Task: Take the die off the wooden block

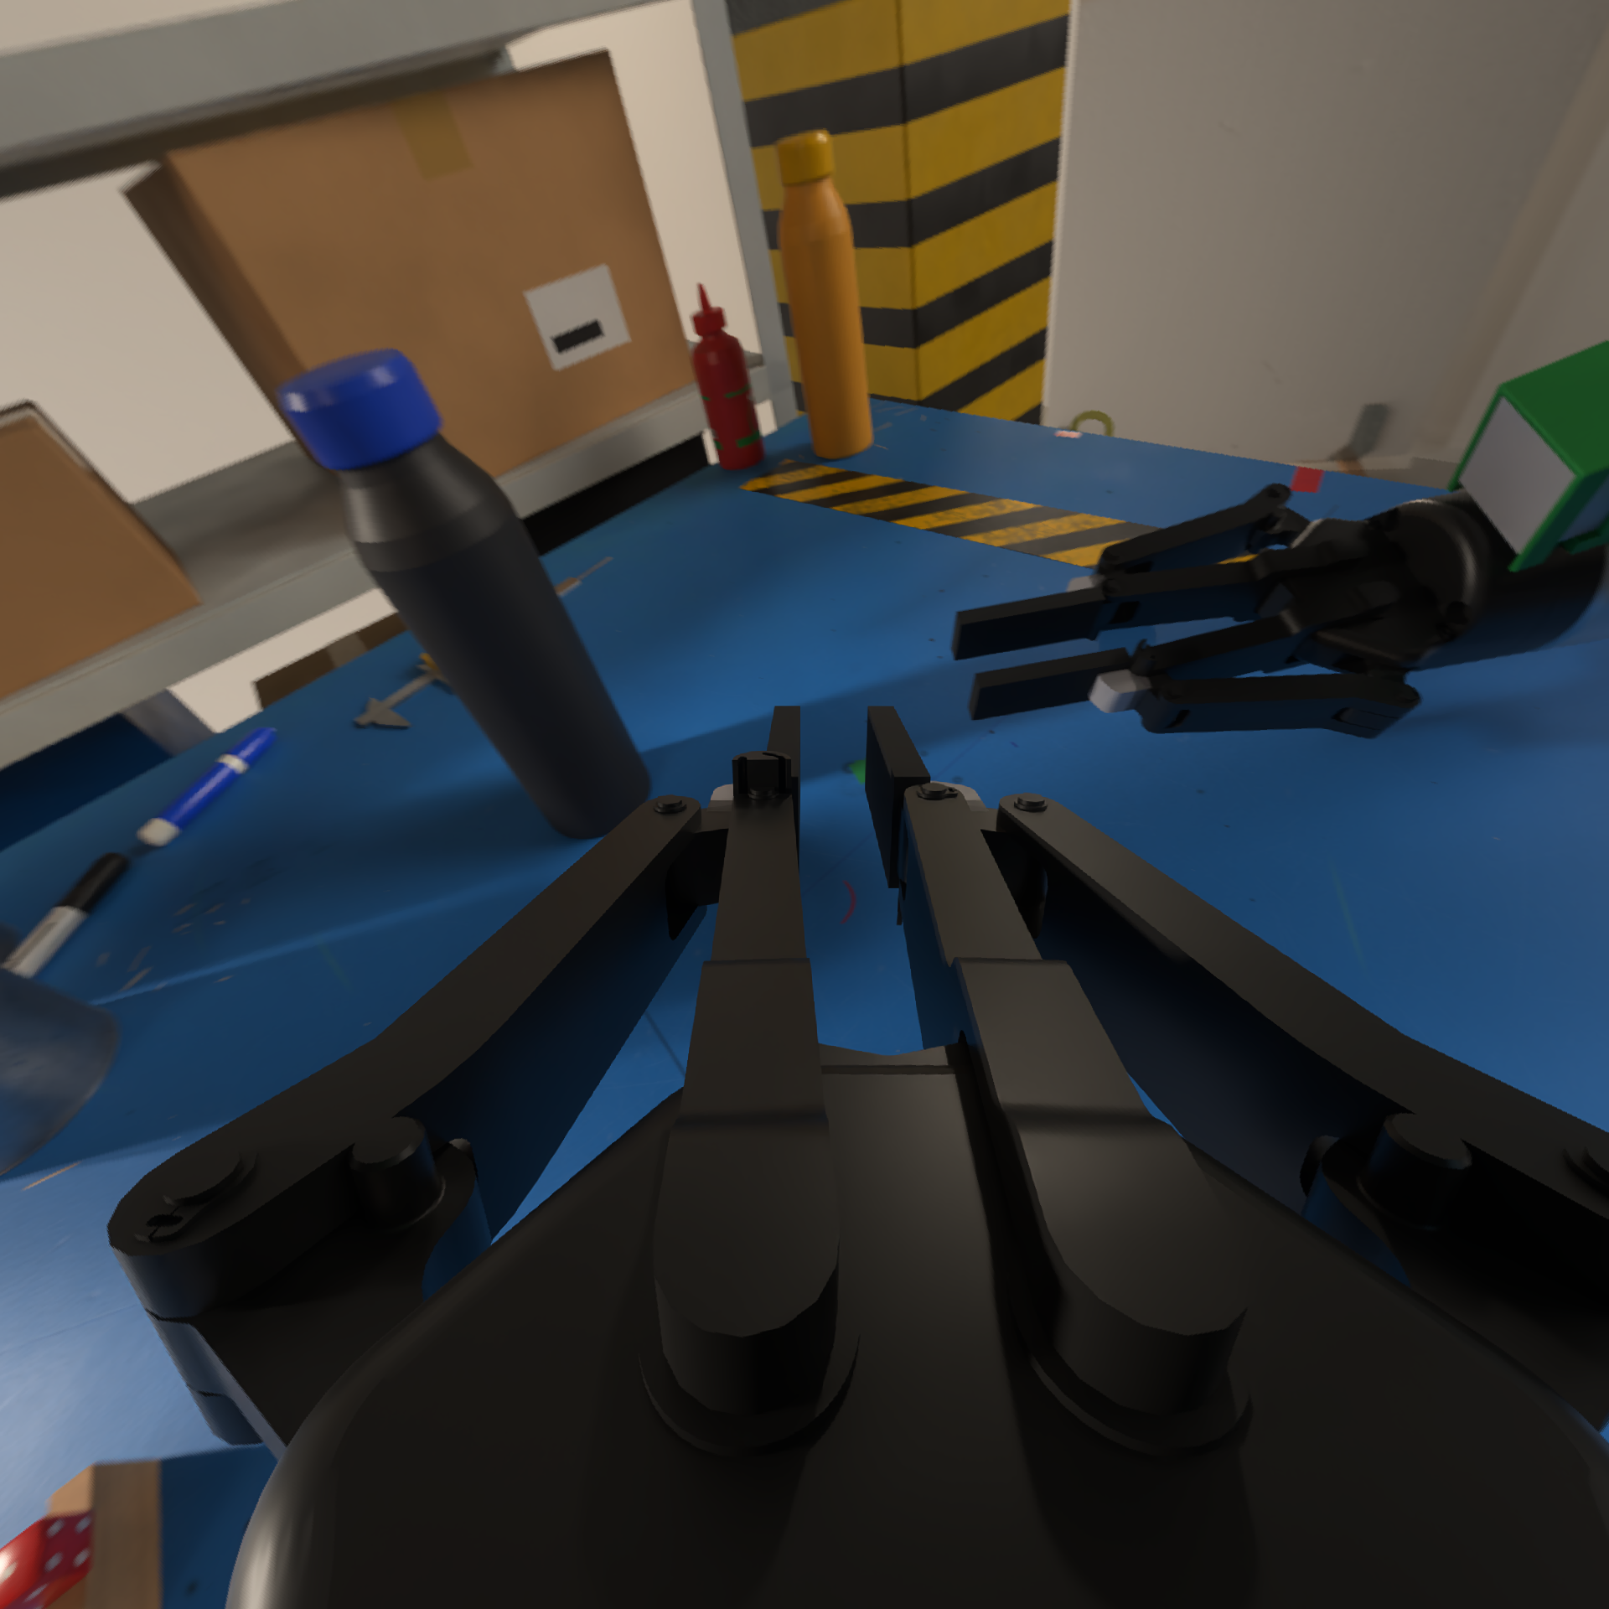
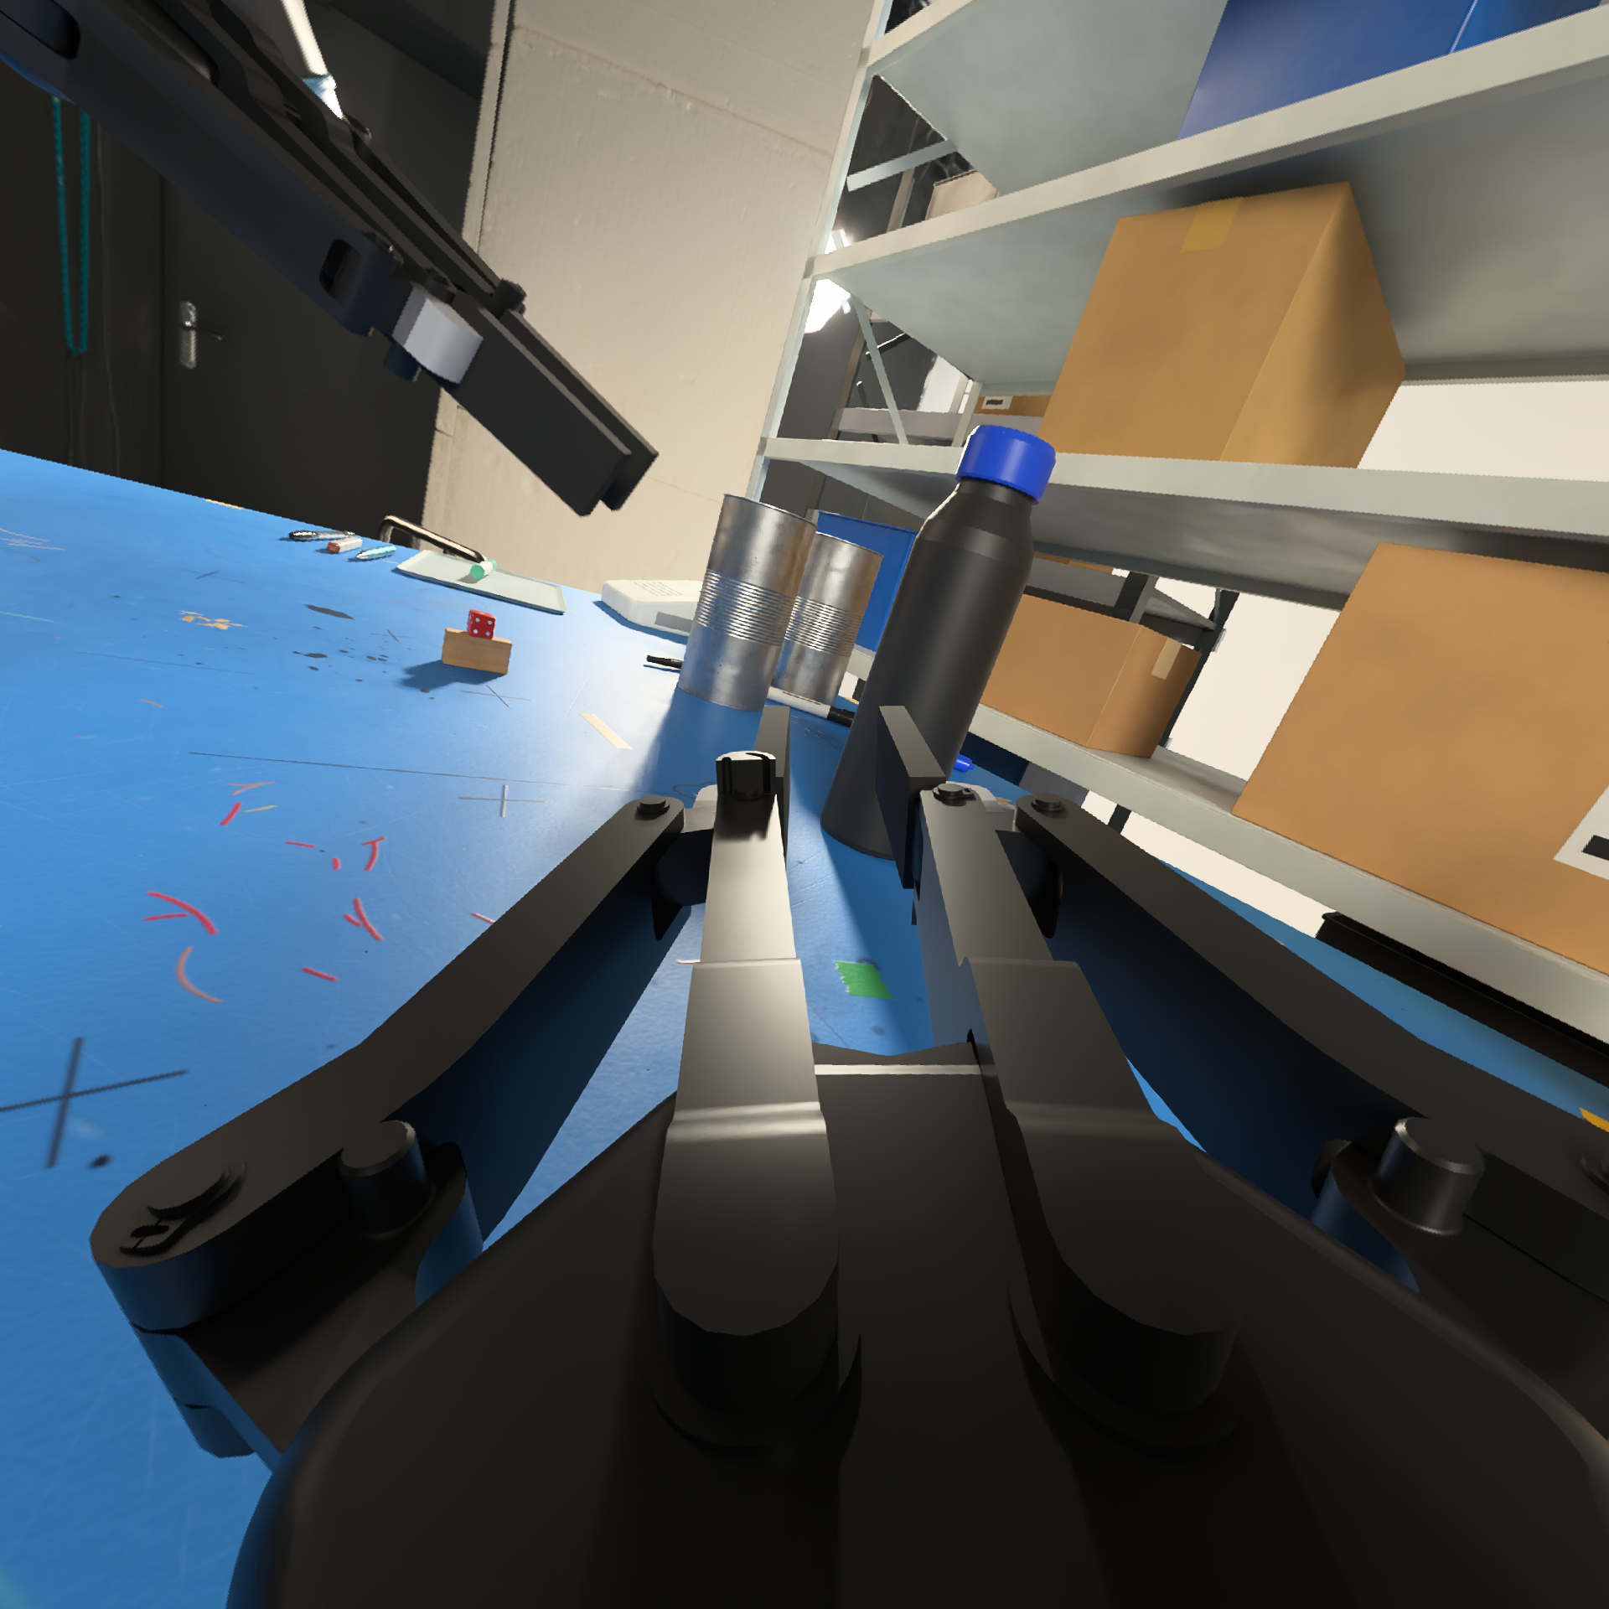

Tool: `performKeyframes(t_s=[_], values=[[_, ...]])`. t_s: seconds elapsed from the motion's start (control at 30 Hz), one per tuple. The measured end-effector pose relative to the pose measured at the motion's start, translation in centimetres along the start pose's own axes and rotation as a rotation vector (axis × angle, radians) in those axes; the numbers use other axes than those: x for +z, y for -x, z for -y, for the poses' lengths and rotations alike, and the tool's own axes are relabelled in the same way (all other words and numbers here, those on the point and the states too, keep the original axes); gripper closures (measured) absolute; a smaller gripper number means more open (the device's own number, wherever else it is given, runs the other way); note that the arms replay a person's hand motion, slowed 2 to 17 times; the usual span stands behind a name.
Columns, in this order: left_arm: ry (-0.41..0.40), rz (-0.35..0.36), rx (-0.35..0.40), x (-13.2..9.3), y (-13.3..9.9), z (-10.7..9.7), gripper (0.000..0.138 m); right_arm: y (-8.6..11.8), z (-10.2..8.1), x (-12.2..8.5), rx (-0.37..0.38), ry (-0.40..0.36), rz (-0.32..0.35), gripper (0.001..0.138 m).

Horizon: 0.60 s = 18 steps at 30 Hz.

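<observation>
Looking for the die first: found red and white-spotted, seated on top of the wooden block, out on open blue tabletop, left of two metal cans and a dark bottle with a blue cap.

Judged the step in hand as the approach, with nothing grasped yet. Best done by coming down from above, fingers widened enough to straddle the die, squared to two opposite faces, closed gently, then lifted straight up so as not to drag or tip the block. Likely a light, small piece, easily flicked off by a glancing finger.

Seen from the left end effector: die and block only at the very bottom-left corner of its view, beside and behind the fingertips, not between them; fingers pointed away towards the far side instead. Fingers set a narrow gap apart, holding nothing. Probably called for pulling back and swinging left before any descent.

Seen from the right end effector: die well apart, far and to the left, with the other arm's fingers raised above the tabletop in between. Fingers likewise slightly apart and empty, aimed at the bottle's base.
</observation>
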<state>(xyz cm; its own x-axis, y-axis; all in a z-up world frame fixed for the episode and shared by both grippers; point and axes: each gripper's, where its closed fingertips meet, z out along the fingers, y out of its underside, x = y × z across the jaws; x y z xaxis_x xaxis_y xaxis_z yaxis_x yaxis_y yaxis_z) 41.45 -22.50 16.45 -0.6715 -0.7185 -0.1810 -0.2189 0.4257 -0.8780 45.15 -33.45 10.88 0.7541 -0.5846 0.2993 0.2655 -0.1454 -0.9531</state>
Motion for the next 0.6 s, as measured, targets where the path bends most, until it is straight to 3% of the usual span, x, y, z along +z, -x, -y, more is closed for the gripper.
performKeyframes(t_s=[0.2, 0.4, 0.6], values=[[-0.042, 0.203, 0.008, -4.5, 4.1, 0.2, 0.118, 0.1, 0.0, 0.0, -0.005, 0.0, 0.003, 0.112], [-0.028, 0.401, -0.002, -8.7, 8.9, -0.9, 0.12, 0.2, 0.0, 0.1, -0.012, 0.003, 0.007, 0.112], [0.031, 0.51, -0.052, -11.6, 13.3, -3.3, 0.121, 0.2, 0.0, 0.0, -0.016, 0.004, 0.005, 0.112]])
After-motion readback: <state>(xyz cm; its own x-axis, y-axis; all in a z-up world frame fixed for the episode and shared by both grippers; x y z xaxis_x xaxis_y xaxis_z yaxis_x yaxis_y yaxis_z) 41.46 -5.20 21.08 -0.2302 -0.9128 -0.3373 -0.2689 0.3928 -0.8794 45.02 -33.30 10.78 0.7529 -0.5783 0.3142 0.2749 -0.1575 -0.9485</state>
